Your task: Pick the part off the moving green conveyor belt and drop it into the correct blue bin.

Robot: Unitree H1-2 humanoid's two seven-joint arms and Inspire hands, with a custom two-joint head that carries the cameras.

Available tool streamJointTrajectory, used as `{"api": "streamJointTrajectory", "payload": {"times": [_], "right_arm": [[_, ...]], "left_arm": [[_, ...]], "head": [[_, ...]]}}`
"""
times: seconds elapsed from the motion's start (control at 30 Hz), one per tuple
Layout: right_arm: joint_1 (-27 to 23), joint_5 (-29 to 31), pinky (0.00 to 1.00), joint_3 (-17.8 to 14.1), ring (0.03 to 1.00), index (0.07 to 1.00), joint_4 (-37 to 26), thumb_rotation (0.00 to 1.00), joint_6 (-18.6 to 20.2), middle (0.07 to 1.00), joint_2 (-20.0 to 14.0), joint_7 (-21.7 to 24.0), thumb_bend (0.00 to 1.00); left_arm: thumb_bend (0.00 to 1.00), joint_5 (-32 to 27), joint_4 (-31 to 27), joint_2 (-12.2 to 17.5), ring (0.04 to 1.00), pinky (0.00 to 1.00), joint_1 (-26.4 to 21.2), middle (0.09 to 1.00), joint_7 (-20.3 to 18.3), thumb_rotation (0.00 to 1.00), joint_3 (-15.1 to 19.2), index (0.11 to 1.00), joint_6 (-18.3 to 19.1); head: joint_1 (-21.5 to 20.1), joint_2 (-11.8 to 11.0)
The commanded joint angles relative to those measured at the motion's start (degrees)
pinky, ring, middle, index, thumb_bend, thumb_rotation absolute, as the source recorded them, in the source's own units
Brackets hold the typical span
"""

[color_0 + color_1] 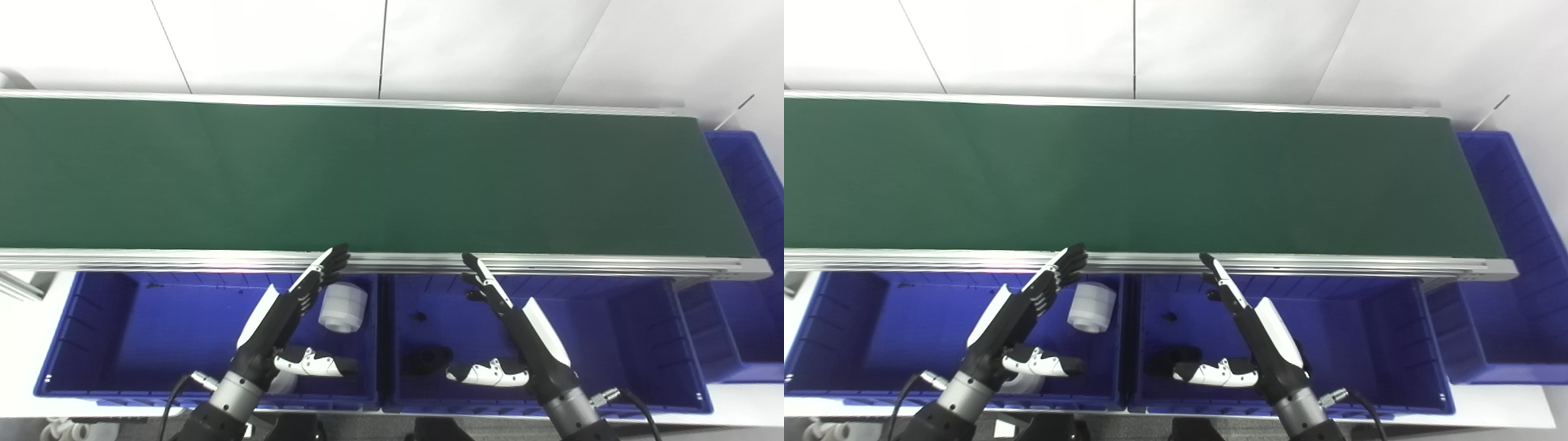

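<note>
Belt (380,177) surface runs bare from end to end: no part rides on the green conveyor in either view, so nothing is available to pick yet. Two blue bins sit side by side below the belt's near rail (392,262). The left bin (92,331) already holds a white cylindrical part (343,308), with what may be a second white piece half hidden under the left wrist. The right bin (612,331) holds a dark part (427,359) and a small dark speck beside it. Judging by that, some sorting is done, and the present cycle is waiting at its start.

Both hands hover above the bins, empty. The left hand (288,318) has its fingers (327,263) stretched flat toward the rail and thumb spread sideways, holding nothing; the right hand (514,331) mirrors it, equally open.

Fingertips lie just at the aluminium rail, which is the edge to clear when reaching onto the belt. Above the belt the room is open across its whole length. A third blue bin (750,202) stands past the belt's right end.
</note>
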Motion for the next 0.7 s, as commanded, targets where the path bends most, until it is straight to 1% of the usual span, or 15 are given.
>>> {"api": "streamJointTrajectory", "payload": {"times": [0.0,0.1,0.17,0.2,0.33,0.4,0.47,0.57,0.63,0.67], "right_arm": [[0.28,-0.56,0.87,0.29,0.963,1.000,-1.96,0.63,1.67,1.000,-0.26,0.70,0.96],[0.30,-1.46,0.86,0.75,0.969,1.000,-1.69,0.61,3.06,1.000,-0.10,1.19,0.96],[0.25,-2.28,0.84,0.97,0.971,1.000,-1.37,0.62,3.96,1.000,0.04,1.28,0.97],[0.16,-2.39,0.85,1.09,0.973,1.000,-1.17,0.61,4.36,1.000,0.08,1.40,0.97],[-0.34,-4.00,0.86,1.58,0.974,1.000,-0.41,0.61,5.76,1.000,0.26,1.24,0.96],[-0.78,-3.45,0.85,1.56,0.970,1.000,0.83,0.59,4.78,1.000,0.56,0.65,0.95],[-1.03,-2.51,0.88,1.57,0.972,1.000,1.82,0.56,3.81,1.000,0.87,0.35,0.94],[-1.28,-3.05,0.89,1.65,0.974,1.000,3.05,0.53,1.83,1.000,1.34,-1.05,0.95],[-1.36,-2.87,0.89,1.69,0.976,1.000,3.58,0.51,1.23,1.000,1.61,-1.67,0.95],[-1.42,-2.64,0.90,1.74,0.979,1.000,3.76,0.49,1.12,1.000,1.62,-1.82,0.95]], "left_arm": [[0.93,-2.99,0.03,-0.23,0.957,0.94,-0.48,0.985,-0.96,0.39,0.55,0.990,-2.73],[0.93,-3.85,0.95,0.19,0.967,0.96,-0.73,0.993,-1.84,0.36,0.53,0.994,-2.40],[0.93,-3.38,1.70,0.68,0.967,0.94,-1.12,0.985,-2.48,0.34,0.40,0.975,-2.67],[0.93,-2.88,2.08,0.86,0.965,0.94,-1.37,0.981,-2.64,0.33,0.42,0.967,-2.81],[0.94,-0.40,3.38,1.53,0.967,0.93,-2.20,0.973,-2.73,0.35,0.58,0.955,-3.53],[0.94,-0.25,4.18,1.79,0.962,0.93,-2.74,0.965,-3.00,0.34,0.59,0.947,-4.23],[0.94,-0.32,4.76,1.87,0.957,0.93,-3.11,0.959,-3.10,0.33,0.74,0.938,-4.65],[0.96,-0.40,5.77,1.84,0.945,0.91,-3.87,0.948,-2.92,0.32,1.15,0.928,-4.87],[0.96,0.25,6.49,1.92,0.936,0.89,-4.35,0.941,-2.79,0.32,1.28,0.926,-5.52],[0.96,0.58,6.73,1.94,0.923,0.87,-4.51,0.937,-2.74,0.33,1.32,0.926,-5.72]], "head": [[-0.05,-0.12],[-0.20,-0.50],[-0.23,-0.54],[-0.25,-0.71],[-0.83,-1.16],[-0.90,-1.25],[-1.06,-1.43],[-1.22,-1.61],[-1.15,-1.75],[-1.15,-1.75]]}}
